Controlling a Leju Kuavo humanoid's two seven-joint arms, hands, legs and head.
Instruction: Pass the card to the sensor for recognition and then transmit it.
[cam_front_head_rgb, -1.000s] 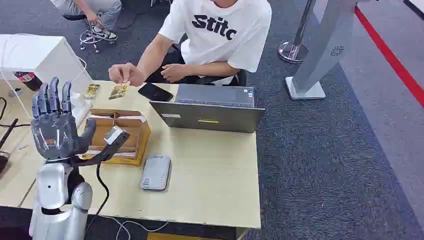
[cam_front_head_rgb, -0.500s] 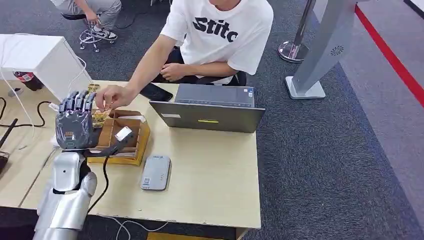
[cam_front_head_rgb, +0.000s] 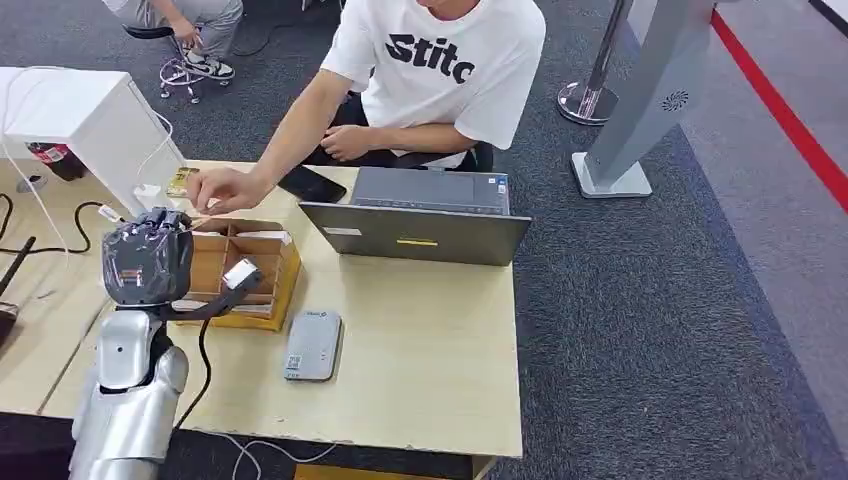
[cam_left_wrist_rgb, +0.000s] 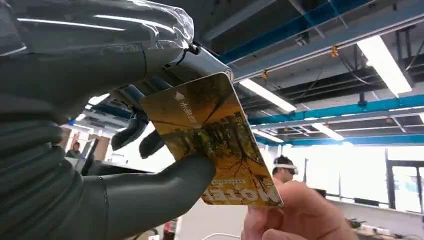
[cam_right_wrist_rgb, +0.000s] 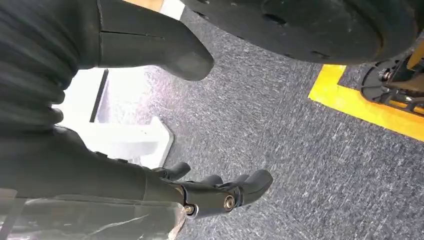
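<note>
My left robot hand (cam_front_head_rgb: 148, 262) is up over the bench (cam_front_head_rgb: 420, 350), grey ribbed cover and plastic wrap on the back, thumb and dark fingers pinching the card (cam_left_wrist_rgb: 215, 137). Card is flat, glossy, rounded corners, yellow-brown tree print. A person's hand (cam_left_wrist_rgb: 295, 215) has the opposite edge of it, so both of us are on it. In the head view that person's hand (cam_front_head_rgb: 222, 188) sits right at my fingertips, just above the wooden box (cam_front_head_rgb: 240, 272).

My right robot hand (cam_right_wrist_rgb: 220, 192) hangs by my side over grey flecked carpet, dark fingers loosely curled, nothing in it.

Near edge of the bench: flat grey rounded sensor pad (cam_front_head_rgb: 311, 345), pale laminate top. Wooden box has open compartments; a black cable with a small white plug lies to the left of it. Beyond: grey laptop (cam_front_head_rgb: 420, 215), lid up, matte. Another card (cam_front_head_rgb: 182, 181) and a black phone (cam_front_head_rgb: 310, 184) lie at the far edge. Person in a white T-shirt sits behind.
</note>
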